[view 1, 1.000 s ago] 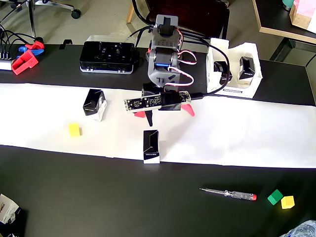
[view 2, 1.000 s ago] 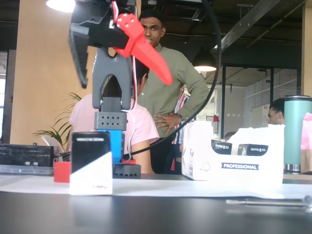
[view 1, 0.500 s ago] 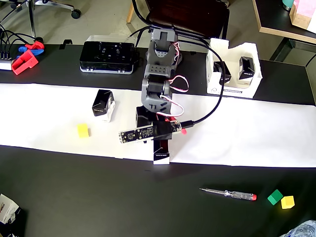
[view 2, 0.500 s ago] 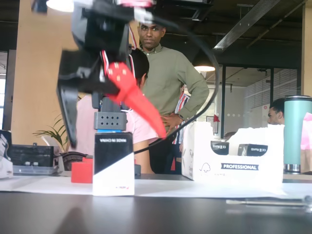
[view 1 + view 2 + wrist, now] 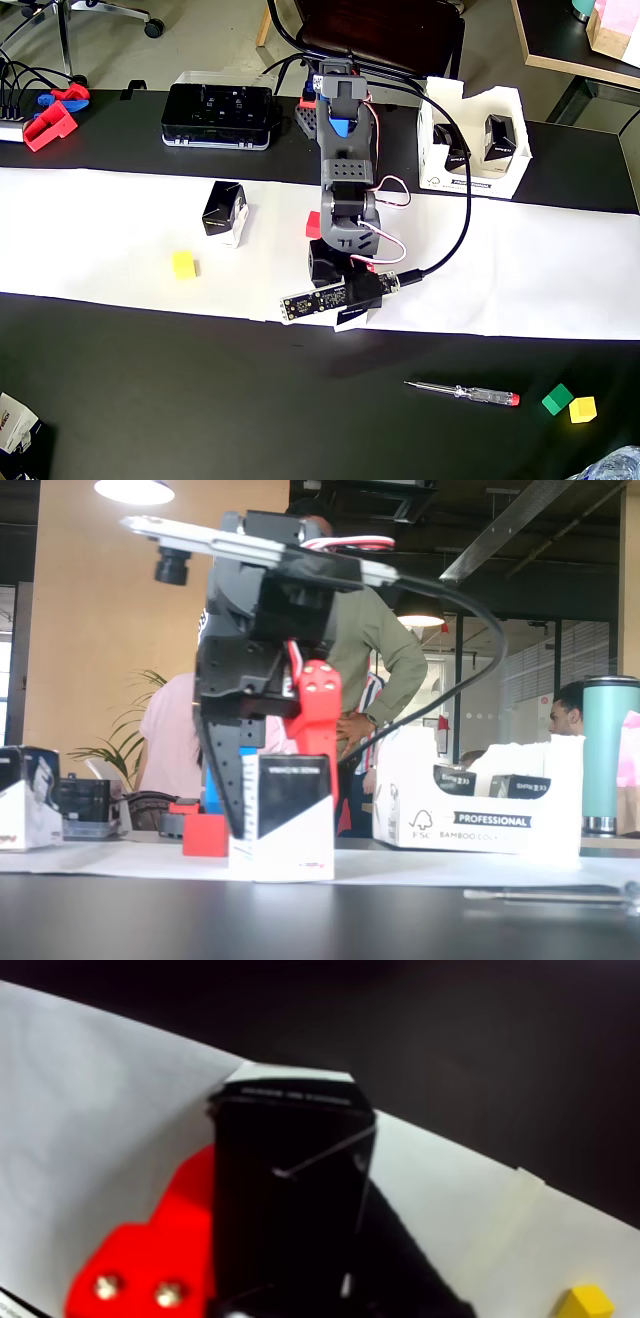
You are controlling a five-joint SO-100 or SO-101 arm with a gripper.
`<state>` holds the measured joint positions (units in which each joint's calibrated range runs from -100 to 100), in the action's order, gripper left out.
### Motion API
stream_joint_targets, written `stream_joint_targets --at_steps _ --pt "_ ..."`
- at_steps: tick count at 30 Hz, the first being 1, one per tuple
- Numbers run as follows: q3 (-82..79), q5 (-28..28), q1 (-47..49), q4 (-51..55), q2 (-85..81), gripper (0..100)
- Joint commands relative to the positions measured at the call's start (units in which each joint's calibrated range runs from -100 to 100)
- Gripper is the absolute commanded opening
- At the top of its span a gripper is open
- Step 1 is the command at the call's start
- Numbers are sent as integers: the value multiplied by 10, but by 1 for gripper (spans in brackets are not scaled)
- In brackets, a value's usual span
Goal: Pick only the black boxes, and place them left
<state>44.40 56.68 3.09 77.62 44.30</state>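
One black box (image 5: 290,815) stands upright between the gripper (image 5: 275,780) fingers, red finger (image 5: 316,715) at its 1 o'clock side in the fixed view; jaws straddling, closure on it unclear.

Glossy black cardboard with matt white sides on the black box (image 5: 288,815) at the gripper (image 5: 290,765); smooth red plastic for one finger (image 5: 152,1265), matt black for the other; flat white paper sheet (image 5: 520,270) over a dark, faintly shiny table (image 5: 200,400); clear plastic and metal on the screwdriver (image 5: 462,392).
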Motion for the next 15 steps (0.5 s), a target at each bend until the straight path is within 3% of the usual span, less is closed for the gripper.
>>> stream_joint_targets --at_steps 1,8,15 --pt "84 -5 25 38 -65 16" --pt "174 -7 60 219 -159 16" --pt "120 -64 140 218 -243 16"
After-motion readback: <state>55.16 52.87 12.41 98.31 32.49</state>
